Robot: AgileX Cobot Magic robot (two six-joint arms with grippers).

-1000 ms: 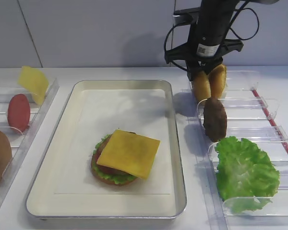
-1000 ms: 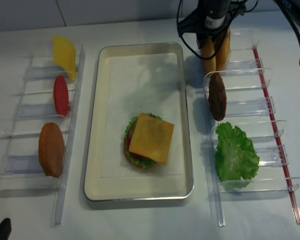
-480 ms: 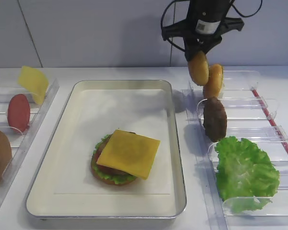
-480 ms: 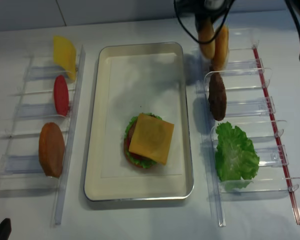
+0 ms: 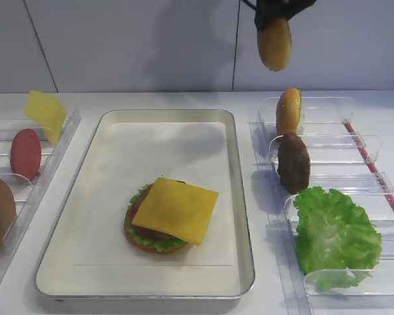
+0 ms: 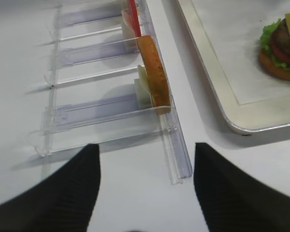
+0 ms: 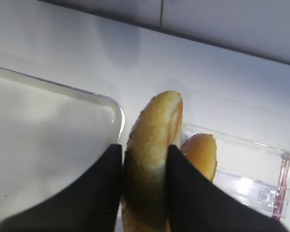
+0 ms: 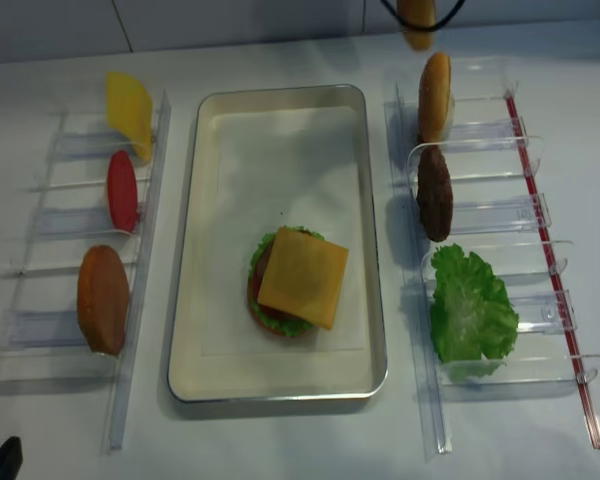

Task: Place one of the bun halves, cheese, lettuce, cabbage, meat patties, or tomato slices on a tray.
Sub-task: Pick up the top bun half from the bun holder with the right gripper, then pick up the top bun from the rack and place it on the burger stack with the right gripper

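My right gripper is shut on a golden bun half, held on edge. That bun half hangs high above the right holder, beside the tray's far right corner. A second bun half stands in the holder below it. On the silver tray lies a stack of bun, lettuce, patty and tomato topped by a cheese slice. My left gripper stands open and empty over the bare table, by the near end of the left holder, where another bun half stands.
The right clear holders keep a dark meat patty and a lettuce leaf. The left holders keep a cheese slice and a tomato slice. A red strip runs along the right holders.
My right gripper has risen with the bun half, lifting it out of the right holder and away from the second bun half. The second bun half has shifted a little left in the holder; nothing else has moved.
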